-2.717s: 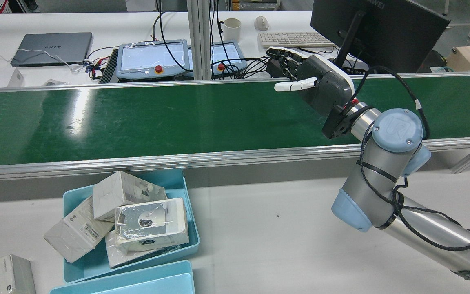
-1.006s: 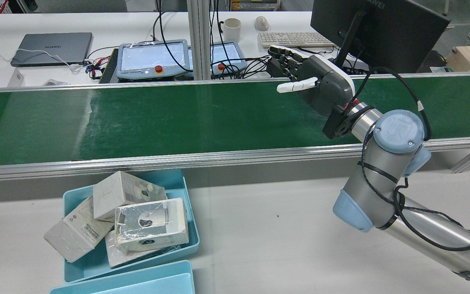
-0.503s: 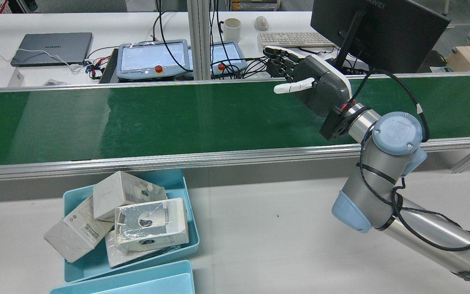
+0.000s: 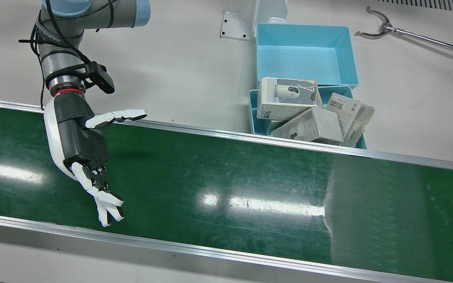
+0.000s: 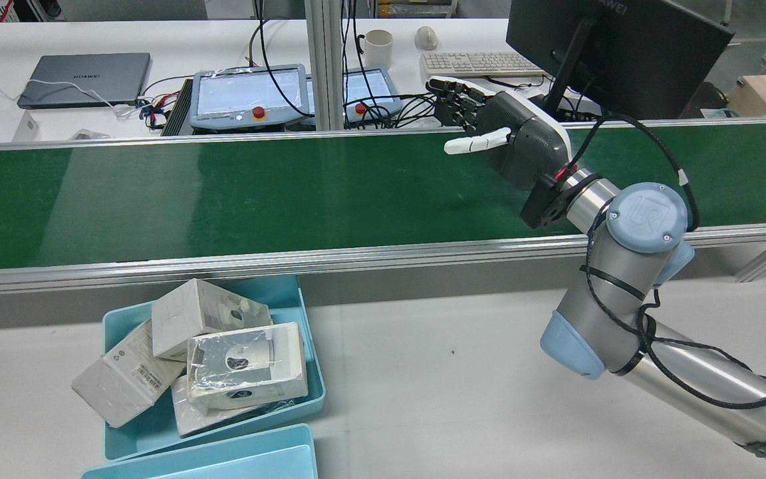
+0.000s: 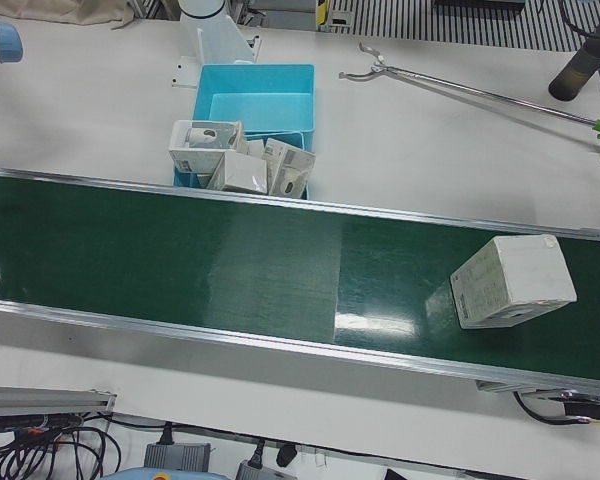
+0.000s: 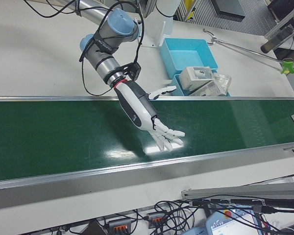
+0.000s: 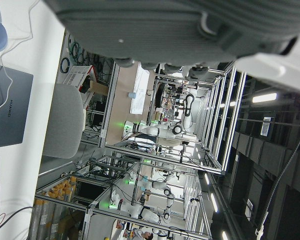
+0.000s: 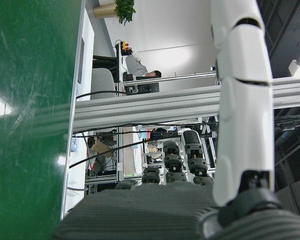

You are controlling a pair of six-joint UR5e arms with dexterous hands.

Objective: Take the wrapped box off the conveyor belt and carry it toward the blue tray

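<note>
A white wrapped box [image 6: 513,282] lies on the green conveyor belt [image 6: 230,270], near the right end of the left-front view; no other view shows it clearly. My right hand [image 4: 81,137] hovers over the belt far from the box, open, fingers spread, palm empty; it also shows in the rear view [image 5: 522,143] and the right-front view [image 7: 139,105]. The blue tray [image 5: 117,332] beside the belt's near rail holds several wrapped boxes [image 5: 243,366]. My left hand [image 8: 190,30] shows its grey palm, fingertips and white thumb in its own view.
A second, empty blue tray [image 4: 305,55] sits behind the filled one. A long grabber tool [image 4: 407,33] lies on the white table. Teach pendants [image 5: 243,96], a keyboard [image 5: 476,63] and a monitor [image 5: 616,46] stand beyond the belt's far rail.
My right hand has barely moved, still open. The glare patches on the belt have shifted along it.
</note>
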